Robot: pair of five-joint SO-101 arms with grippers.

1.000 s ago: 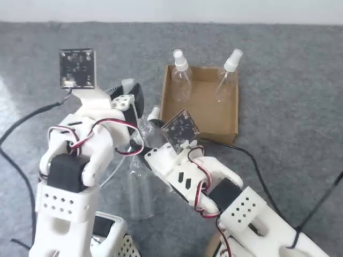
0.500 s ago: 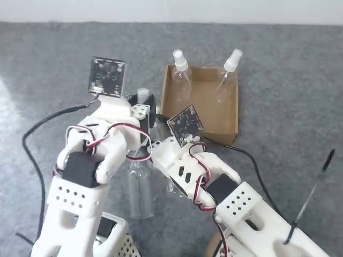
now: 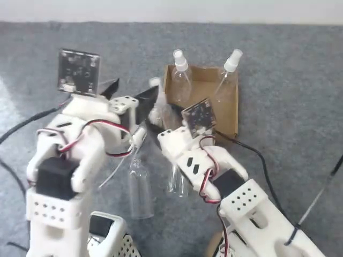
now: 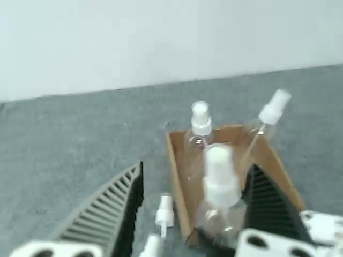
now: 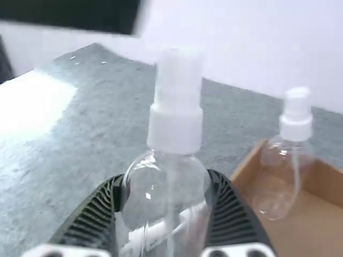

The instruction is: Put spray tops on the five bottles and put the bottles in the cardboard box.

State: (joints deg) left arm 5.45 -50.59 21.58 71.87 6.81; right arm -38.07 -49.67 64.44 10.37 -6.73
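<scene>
My right gripper point(image 5: 165, 187) is shut on a clear bottle point(image 5: 166, 201) that carries a white spray top point(image 5: 176, 120) and stands upright. From above, this bottle point(image 3: 157, 110) is just off the near left corner of the cardboard box point(image 3: 231, 115), with the right gripper point(image 3: 159, 119) around its upper body. Two capped bottles point(image 3: 181, 80) point(image 3: 226, 80) stand inside the box. My left gripper point(image 3: 134, 95) is open beside the held bottle and touches nothing. The left wrist view has its open jaws on either side of the capped bottle point(image 4: 218, 184).
Two clear bottles without tops point(image 3: 139, 184) point(image 3: 177, 179) lie on the grey carpet in front of the arms. A loose spray top point(image 4: 163, 211) with its thin tube lies on the carpet left of the box. Black cables trail at both sides.
The left arm has swung back to the left and its gripper now stands open, away from the bottle. The right arm has carried the capped bottle up towards the box.
</scene>
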